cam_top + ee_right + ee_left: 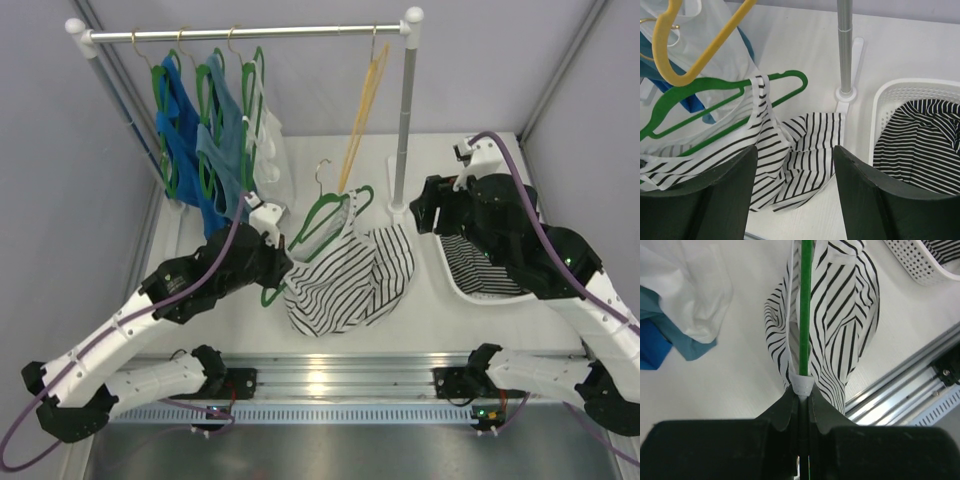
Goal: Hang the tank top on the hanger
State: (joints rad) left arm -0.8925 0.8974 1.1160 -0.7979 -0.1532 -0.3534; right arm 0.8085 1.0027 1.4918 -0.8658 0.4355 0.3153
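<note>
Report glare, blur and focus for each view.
Top external: even light, bright glare on the silver metal rail. Left wrist: dark left pincer blurred near the lens, slim green hanger sharp. Right wrist: right pincer soft-edged, striped white tank top crisp.

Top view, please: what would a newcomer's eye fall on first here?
The striped tank top hangs above the table, both straps over a green hanger that the left arm holds in shut jaws. Behind stands a rail of blue tops; at right sits a white basket.
</note>
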